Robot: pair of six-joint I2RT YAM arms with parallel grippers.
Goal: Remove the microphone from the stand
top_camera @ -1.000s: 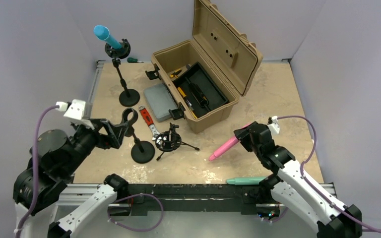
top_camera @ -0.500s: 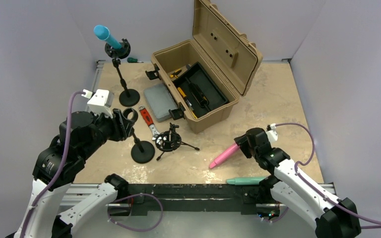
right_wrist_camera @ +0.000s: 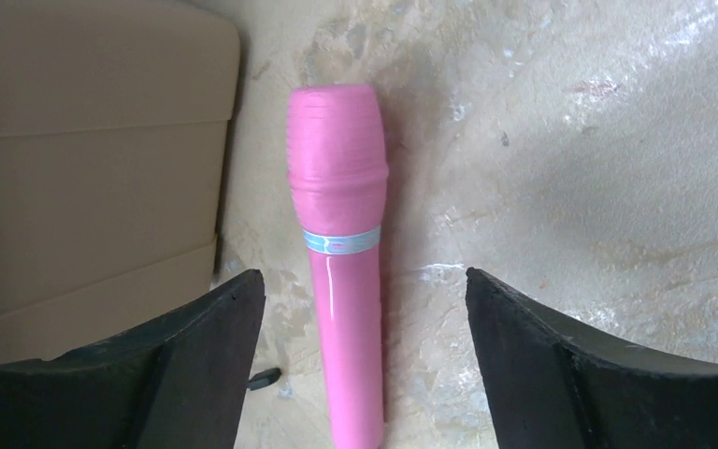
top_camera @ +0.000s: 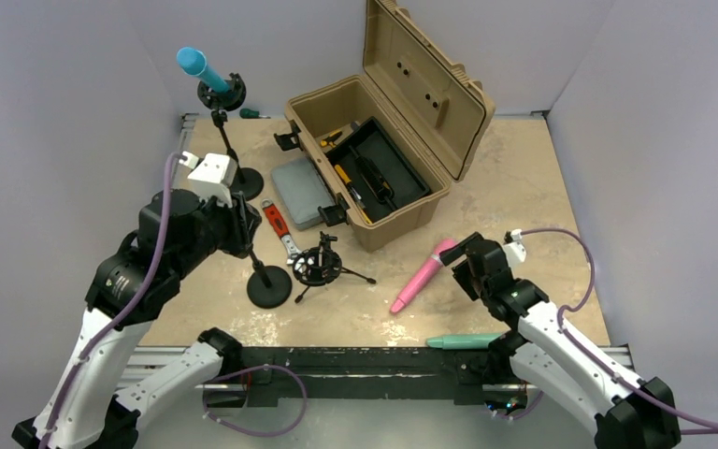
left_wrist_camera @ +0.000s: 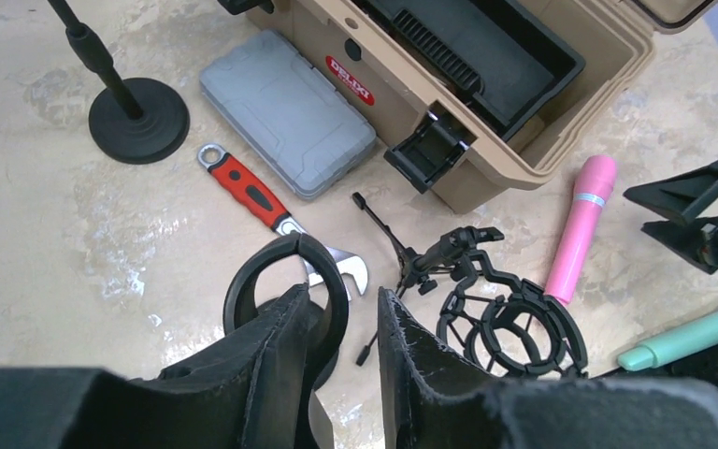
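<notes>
Right claw: fingers apart, gripping nothing. Pink microphone lies flat on the table between those fingers, touching neither, head pointing away. Left claw: fingers nearly together at the near ring clip; whether they pinch it cannot be told. Blue microphone sits in the far stand.

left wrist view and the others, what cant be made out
- Left wrist: the stand's clip ring is half hidden by the left fingers; its base is partly out of sight.
- Right wrist: the pink microphone tail is cut by the bottom edge.
- Top external: toolbox tools are too small to name.
</notes>
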